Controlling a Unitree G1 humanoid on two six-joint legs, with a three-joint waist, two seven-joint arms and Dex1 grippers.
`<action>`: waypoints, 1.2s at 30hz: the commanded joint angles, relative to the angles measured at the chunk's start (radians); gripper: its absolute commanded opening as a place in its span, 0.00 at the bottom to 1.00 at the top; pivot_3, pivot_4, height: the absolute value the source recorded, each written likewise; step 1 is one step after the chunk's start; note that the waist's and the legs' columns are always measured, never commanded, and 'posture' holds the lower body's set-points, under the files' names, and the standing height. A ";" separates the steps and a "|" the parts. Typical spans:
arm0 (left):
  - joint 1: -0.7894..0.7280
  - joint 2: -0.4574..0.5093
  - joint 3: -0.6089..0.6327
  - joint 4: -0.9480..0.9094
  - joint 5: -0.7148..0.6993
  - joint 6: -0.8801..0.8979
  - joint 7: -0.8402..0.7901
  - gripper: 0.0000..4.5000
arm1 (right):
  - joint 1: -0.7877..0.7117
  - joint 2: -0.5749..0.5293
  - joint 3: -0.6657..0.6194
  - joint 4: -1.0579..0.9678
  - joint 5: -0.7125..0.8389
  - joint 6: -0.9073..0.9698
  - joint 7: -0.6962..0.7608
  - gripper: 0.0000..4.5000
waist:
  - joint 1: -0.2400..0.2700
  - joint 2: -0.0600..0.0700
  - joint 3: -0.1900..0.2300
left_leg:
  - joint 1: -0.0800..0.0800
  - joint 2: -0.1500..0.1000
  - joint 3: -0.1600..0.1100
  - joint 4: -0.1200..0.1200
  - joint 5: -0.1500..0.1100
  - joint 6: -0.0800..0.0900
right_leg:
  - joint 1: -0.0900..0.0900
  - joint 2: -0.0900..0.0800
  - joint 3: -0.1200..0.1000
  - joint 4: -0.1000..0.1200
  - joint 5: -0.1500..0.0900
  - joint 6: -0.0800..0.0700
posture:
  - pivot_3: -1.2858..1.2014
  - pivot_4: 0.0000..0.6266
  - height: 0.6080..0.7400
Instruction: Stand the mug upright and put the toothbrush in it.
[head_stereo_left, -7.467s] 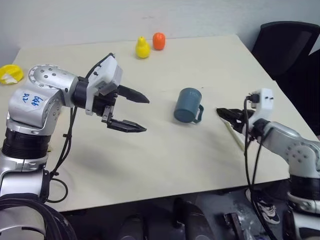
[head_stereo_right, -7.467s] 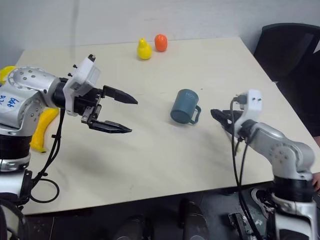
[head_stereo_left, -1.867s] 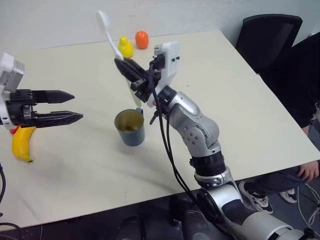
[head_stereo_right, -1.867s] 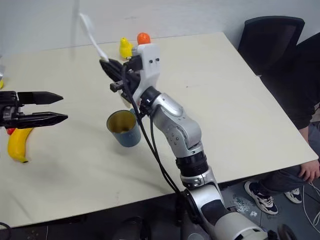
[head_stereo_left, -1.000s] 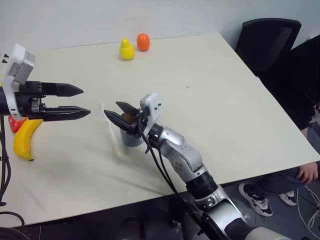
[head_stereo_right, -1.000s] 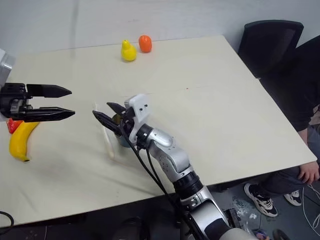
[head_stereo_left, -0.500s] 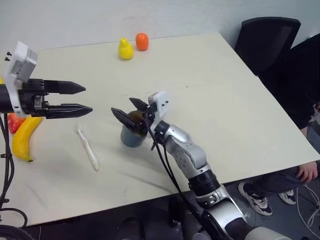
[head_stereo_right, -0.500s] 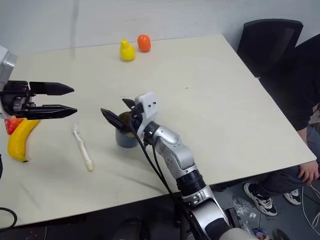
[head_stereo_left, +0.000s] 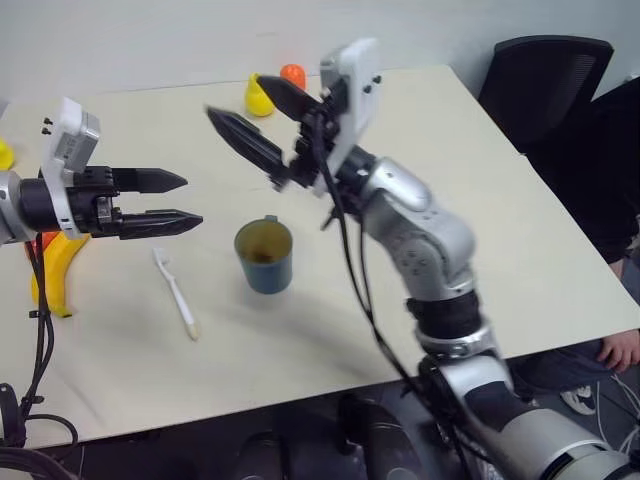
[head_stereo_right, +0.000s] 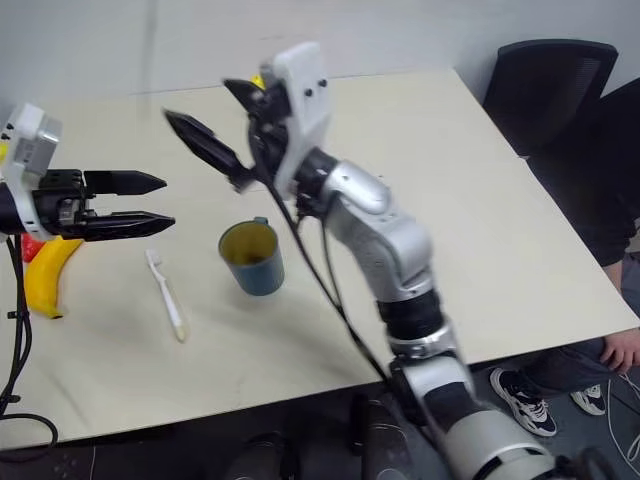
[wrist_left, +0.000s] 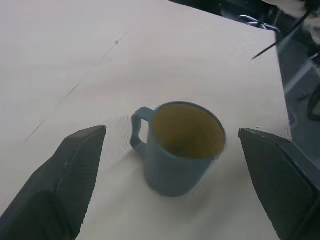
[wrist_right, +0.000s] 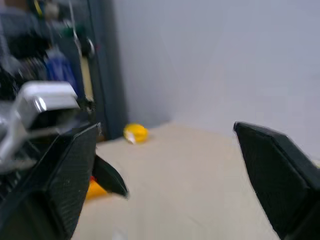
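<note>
1. Above the table (head_stereo_left: 520, 220), the right gripper (head_stereo_left: 255, 120) hangs raised with its fingers spread wide and nothing between them; the left gripper (head_stereo_left: 172, 200) is likewise released and empty, level, pointing toward the mug (head_stereo_left: 264, 256).
2. Below and between them, the mug stands upright with its mouth open; the toothbrush (head_stereo_left: 176, 293) lies flat on the table just beside it, on the robot's left, near the banana (head_stereo_left: 52, 268).
3. The step in hand, as I judge it, is picking the toothbrush up again. Come down over the middle of the handle, close across its thin width, lift it clear, then tip it head-up and lower it straight into the mug before letting go.
4. Compared with half a second ago, the right gripper has risen well clear of the mug; two seconds ago it held the toothbrush aloft, and the brush has since fallen outside the mug.
</note>
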 joint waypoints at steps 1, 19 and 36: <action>0.048 0.012 0.096 -0.126 -0.013 0.215 0.183 1.00 | 0.047 -0.176 -0.077 -0.190 0.118 0.137 0.121 0.99 | 0.003 0.000 0.000 | 0.000 0.000 0.000 -0.001 0.000 0.000 | 0.000 0.000 0.000 -0.001 0.000 0.000 | 0.52 0.24 1.00; 0.202 -0.223 0.267 -0.279 -0.476 0.705 1.288 1.00 | 0.444 -0.658 -0.346 -0.498 0.434 0.250 0.393 0.99 | 0.037 -0.002 0.000 | 0.005 0.000 -0.005 -0.002 0.000 0.000 | 0.006 -0.002 0.007 -0.002 0.002 0.004 | 0.52 0.24 1.00; -0.026 -0.574 0.174 0.121 -0.785 0.705 1.980 0.88 | 0.609 -0.681 -0.447 -0.663 0.573 0.242 0.121 1.00 | 0.062 -0.003 -0.003 | 0.023 -0.002 -0.006 -0.005 0.001 -0.002 | 0.026 -0.001 0.007 -0.007 0.003 0.003 | 0.52 0.24 1.00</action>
